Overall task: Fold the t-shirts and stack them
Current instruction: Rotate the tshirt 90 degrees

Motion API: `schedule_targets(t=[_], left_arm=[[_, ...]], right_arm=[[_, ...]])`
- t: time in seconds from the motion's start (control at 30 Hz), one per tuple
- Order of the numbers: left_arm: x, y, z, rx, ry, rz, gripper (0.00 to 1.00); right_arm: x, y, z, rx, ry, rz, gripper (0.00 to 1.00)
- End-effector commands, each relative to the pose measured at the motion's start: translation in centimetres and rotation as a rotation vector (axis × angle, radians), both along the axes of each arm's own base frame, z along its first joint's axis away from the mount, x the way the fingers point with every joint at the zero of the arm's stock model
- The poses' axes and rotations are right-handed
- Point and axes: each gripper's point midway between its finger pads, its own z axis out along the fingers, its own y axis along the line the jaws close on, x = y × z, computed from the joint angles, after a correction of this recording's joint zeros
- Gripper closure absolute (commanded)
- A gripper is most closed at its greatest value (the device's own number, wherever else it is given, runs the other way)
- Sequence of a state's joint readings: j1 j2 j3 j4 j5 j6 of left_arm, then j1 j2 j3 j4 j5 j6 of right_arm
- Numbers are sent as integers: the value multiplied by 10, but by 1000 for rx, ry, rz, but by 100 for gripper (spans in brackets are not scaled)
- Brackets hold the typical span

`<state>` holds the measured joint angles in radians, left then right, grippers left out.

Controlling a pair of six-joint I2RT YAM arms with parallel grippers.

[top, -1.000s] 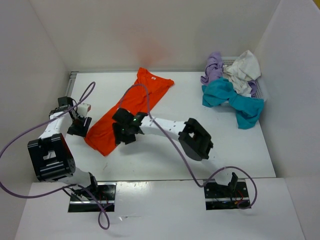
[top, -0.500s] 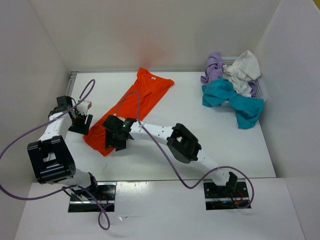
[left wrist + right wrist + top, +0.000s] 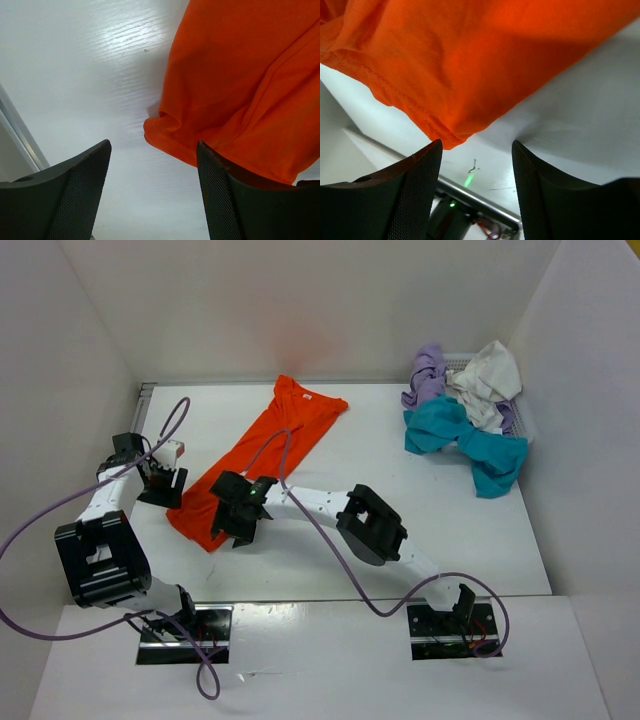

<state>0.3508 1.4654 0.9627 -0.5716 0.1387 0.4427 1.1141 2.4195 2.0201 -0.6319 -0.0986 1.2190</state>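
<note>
An orange t-shirt [image 3: 262,455] lies stretched out diagonally on the white table, from back centre to front left. My left gripper [image 3: 166,490] is open just left of its lower left edge. In the left wrist view the orange cloth [image 3: 250,90] lies beside the right finger, and the open gripper [image 3: 154,195] holds nothing. My right gripper [image 3: 228,526] is open over the shirt's lower corner. In the right wrist view the hemmed corner [image 3: 470,60] sits just ahead of the open, empty gripper [image 3: 476,200]. Teal-blue [image 3: 470,440], lavender [image 3: 427,375] and off-white [image 3: 485,380] t-shirts are piled at the back right.
A white mesh basket [image 3: 516,418] shows under the shirt pile by the right wall. White walls enclose the table [image 3: 400,510] on the left, back and right. A purple cable [image 3: 300,505] drapes along the right arm, over the shirt.
My right gripper has moved left and nearer along the orange shirt to its lower corner. The left gripper has hardly moved.
</note>
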Motion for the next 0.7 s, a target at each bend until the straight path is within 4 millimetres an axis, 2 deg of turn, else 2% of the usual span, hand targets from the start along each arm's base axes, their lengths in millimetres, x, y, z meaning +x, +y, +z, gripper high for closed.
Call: schedule_targets(t=[0.0, 0.13, 0.17, 0.27, 0.33, 0.37, 0.4, 0.43, 0.5, 0.53, 0.6, 0.63, 0.67], left_arm=[[14, -8, 7, -52, -48, -52, 24], [15, -12, 8, -70, -55, -61, 24], [13, -12, 7, -74, -47, -61, 24], [13, -12, 7, -74, -46, -61, 23], [13, -12, 7, -74, -46, -61, 23], [13, -12, 7, -74, -46, -61, 23], [13, -12, 7, -74, -46, -61, 23], [13, -12, 7, -70, -47, -69, 23], [12, -9, 7, -69, -47, -60, 23], [12, -9, 7, -69, -47, -60, 23], [12, -10, 7, -73, -51, -72, 23], [12, -10, 7, -73, -51, -72, 23], [11, -11, 7, -71, -43, -81, 23]], right_arm=[[-4, 6, -24, 27, 133, -93, 36], [-4, 11, -40, 14, 171, -122, 39], [-7, 12, -38, 21, 196, -128, 40], [-9, 16, -54, 21, 237, -154, 44], [-7, 14, -63, 12, 279, -184, 52], [-7, 13, -67, 13, 284, -194, 61], [-6, 6, -75, 2, 313, -218, 65], [-8, 8, -76, 19, 325, -217, 76], [-9, -2, -88, -3, 354, -237, 92], [-9, 0, -84, 11, 348, -234, 100], [-13, -5, -87, 10, 351, -220, 100], [-6, -7, -76, 29, 336, -217, 100], [-5, -20, -82, 3, 330, -219, 100]])
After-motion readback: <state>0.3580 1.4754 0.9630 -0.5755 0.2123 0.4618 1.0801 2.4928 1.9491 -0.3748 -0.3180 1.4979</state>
